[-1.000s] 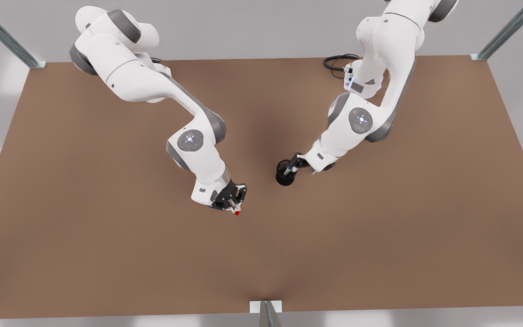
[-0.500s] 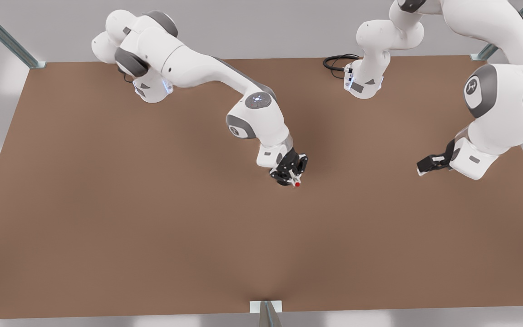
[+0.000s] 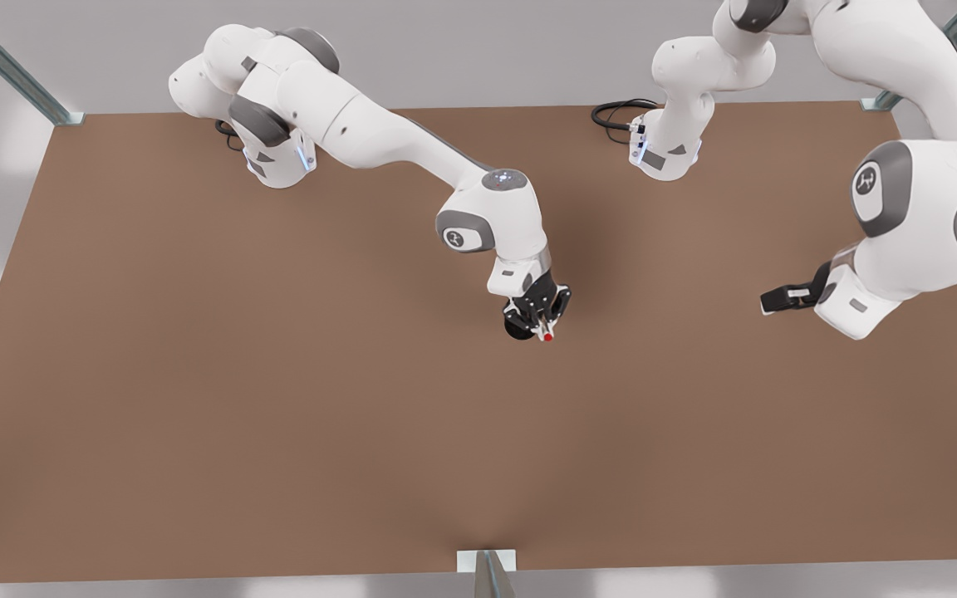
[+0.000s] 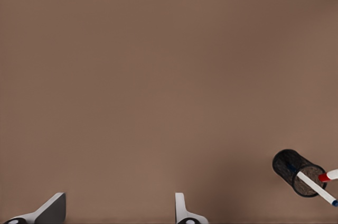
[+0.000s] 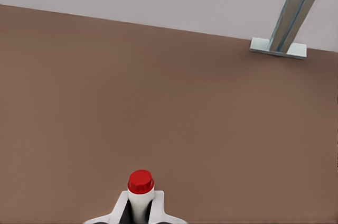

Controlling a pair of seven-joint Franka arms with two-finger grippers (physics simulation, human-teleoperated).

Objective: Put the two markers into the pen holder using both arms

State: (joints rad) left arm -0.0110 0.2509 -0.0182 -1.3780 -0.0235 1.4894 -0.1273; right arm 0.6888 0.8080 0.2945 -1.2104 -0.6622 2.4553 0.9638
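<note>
Red marker (image 3: 547, 336) clenched in right jaws above pen holder (image 3: 516, 329); left jaws released, waiting

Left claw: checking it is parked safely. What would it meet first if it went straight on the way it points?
Probably the bare table; nothing else lies ahead of the open left claw. The pen holder, where the right claw holds the red marker, sits off to one side of that line.

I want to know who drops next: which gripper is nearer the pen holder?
The right gripper, shut on the red marker, sits right over the pen holder. The left gripper waits open, far off toward the front view's right.
</note>
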